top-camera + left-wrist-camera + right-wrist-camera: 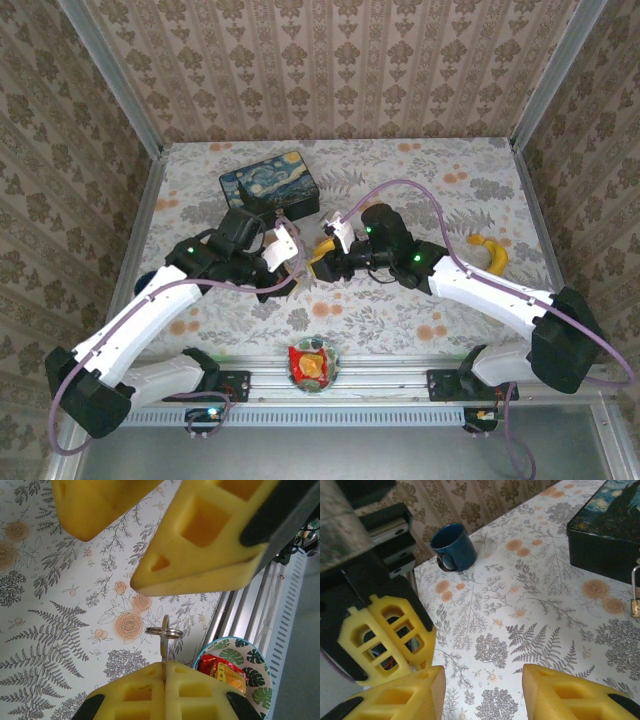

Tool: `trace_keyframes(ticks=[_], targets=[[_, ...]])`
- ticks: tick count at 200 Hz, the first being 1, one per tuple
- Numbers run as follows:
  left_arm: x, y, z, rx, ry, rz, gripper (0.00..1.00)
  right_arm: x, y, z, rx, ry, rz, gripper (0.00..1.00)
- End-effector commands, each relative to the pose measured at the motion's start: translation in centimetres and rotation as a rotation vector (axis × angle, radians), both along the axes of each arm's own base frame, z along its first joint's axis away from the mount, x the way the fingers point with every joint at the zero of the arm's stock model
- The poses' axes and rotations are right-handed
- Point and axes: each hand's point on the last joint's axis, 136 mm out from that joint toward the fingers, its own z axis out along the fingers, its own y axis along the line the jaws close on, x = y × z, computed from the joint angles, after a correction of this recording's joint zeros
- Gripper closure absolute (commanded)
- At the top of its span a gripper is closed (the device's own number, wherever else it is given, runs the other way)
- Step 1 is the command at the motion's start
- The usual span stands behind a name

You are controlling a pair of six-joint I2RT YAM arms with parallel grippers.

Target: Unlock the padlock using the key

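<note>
- Closest to the lens, at the bottom middle of the left wrist view, the left gripper (164,672) is seen pressed together on the key (163,650).
- Only the low end of the key is pinched. The top end, with its little ring (164,631), is left sticking up and free.
- Because the ring end is the one sticking out, the end made for the lock may be hidden between the fingers. This cannot be told for sure.
- At the bottom of the right wrist view, the right gripper (482,676) is held spread apart, and nothing is pinched in it.
- Its yellow fingers are also seen across the top of the left wrist view, just above the key. It is likely kept open there so the key can be taken or turned the right way round.
- The padlock (636,607) is found at the right edge of the right wrist view, half cut off. It hangs from the latch on the front of the tin (607,535), and no gripper is touching it.
- The key has not been brought to the padlock yet, so the unlocking is judged not begun.
- The mug (454,547), upper left in the right wrist view, and the bowl (260,656), lower right in the left wrist view, are placed off to the sides, out of the way.
</note>
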Motion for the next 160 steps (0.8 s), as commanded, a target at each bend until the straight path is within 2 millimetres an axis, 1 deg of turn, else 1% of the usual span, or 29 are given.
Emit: trace_keyframes(ticks=[1,26,44,80,85,106,107,109,114,141,160], targets=[[-0.5,-0.3,0.3,-0.007,0.006,-0.044,1.00,-1.1,0.9,2.9,0.080,-0.047,0.077,0.56],[-0.6,-0.7,0.4,-0.022,0.009,-0.071,1.00,-2.4,1.4,3.3,0.121,-0.023,0.160,0.61],[-0.9,-0.8,0.5,-0.033,0.007,-0.092,1.00,-3.2,1.7,3.2,0.133,0.003,0.216,0.64],[-1.3,-0.8,0.9,-0.052,-0.013,-0.117,1.00,-3.3,1.5,2.6,0.137,0.063,0.265,0.69],[-1.6,-0.9,1.0,-0.066,-0.003,-0.132,1.00,-3.2,1.4,2.5,0.137,0.071,0.267,0.69],[-2.1,-1.0,1.2,-0.084,0.000,-0.151,1.00,-3.5,1.2,3.0,0.148,0.085,0.292,0.70],[-2.1,-1.0,1.2,-0.084,0.000,-0.152,1.00,-3.3,1.4,2.5,0.141,0.097,0.291,0.70],[-2.1,-1.0,1.2,-0.084,0.000,-0.152,1.00,-3.2,1.5,2.2,0.135,0.108,0.291,0.70],[-2.1,-1.0,1.2,-0.086,-0.001,-0.152,1.00,-3.1,1.5,2.0,0.132,0.115,0.293,0.70],[-2.3,-1.0,1.1,-0.087,-0.001,-0.160,1.00,-3.2,1.7,1.8,0.123,0.134,0.309,0.70],[-2.2,-1.0,1.0,-0.084,-0.001,-0.160,1.00,-3.3,1.8,1.8,0.124,0.140,0.322,0.74]])
